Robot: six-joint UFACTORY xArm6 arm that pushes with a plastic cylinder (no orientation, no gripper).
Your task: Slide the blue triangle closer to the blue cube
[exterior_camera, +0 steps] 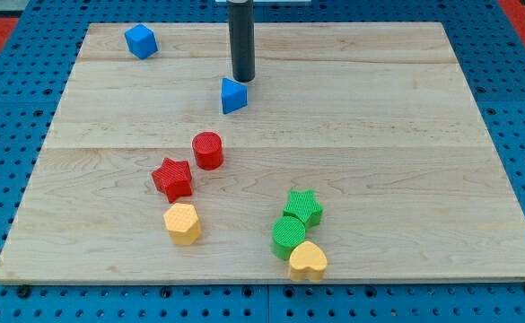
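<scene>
Here my tip stood just above the blue triangle, the blue cube well apart at the view's left; jaws: none showed.

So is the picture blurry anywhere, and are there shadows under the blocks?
In the camera view everything looks sharp: my tip and the blue triangle have crisp edges. The light is soft and even, with only small faint shadows beside blocks like the red cylinder. No strong glare on the wooden board.
</scene>
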